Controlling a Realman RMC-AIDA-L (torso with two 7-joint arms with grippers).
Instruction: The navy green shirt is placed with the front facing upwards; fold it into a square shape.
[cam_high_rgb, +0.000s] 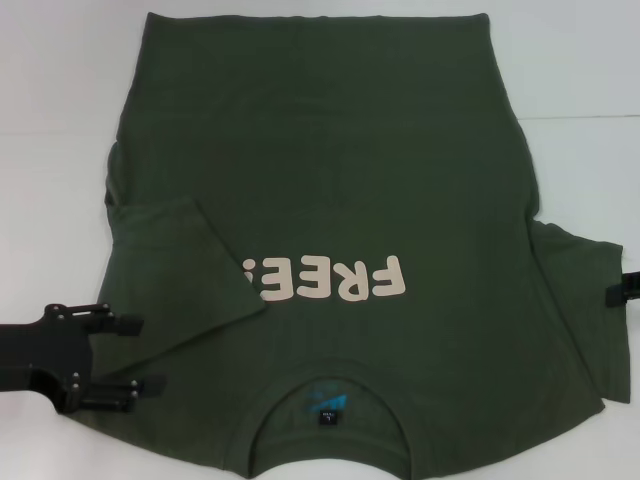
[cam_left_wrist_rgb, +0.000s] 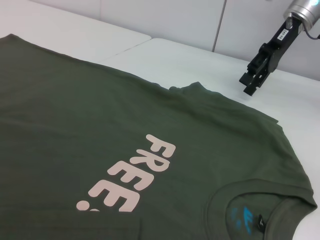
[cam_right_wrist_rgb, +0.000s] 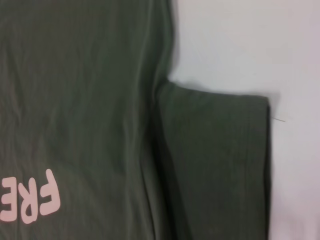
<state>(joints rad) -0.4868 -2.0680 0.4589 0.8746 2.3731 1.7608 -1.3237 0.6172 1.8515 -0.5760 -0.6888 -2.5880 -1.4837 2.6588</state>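
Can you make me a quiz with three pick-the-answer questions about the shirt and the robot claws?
1. Where is the left claw?
A. on the print
B. by the shirt's folded sleeve
C. at the far hem

2. What colour is the print?
A. cream
B. red
C. black

3. How do the sleeves lie?
A. both spread out
B. both folded in
C. left one folded onto the chest, right sleeve spread out

Answers:
1 B, because the head view shows the left claw at the shirt's edge beside the folded sleeve.
2 A, because the letters are cream on dark green.
3 C, because the left sleeve lies over the chest and covers the end of the print, while the right one sticks out flat on the table near the right claw.
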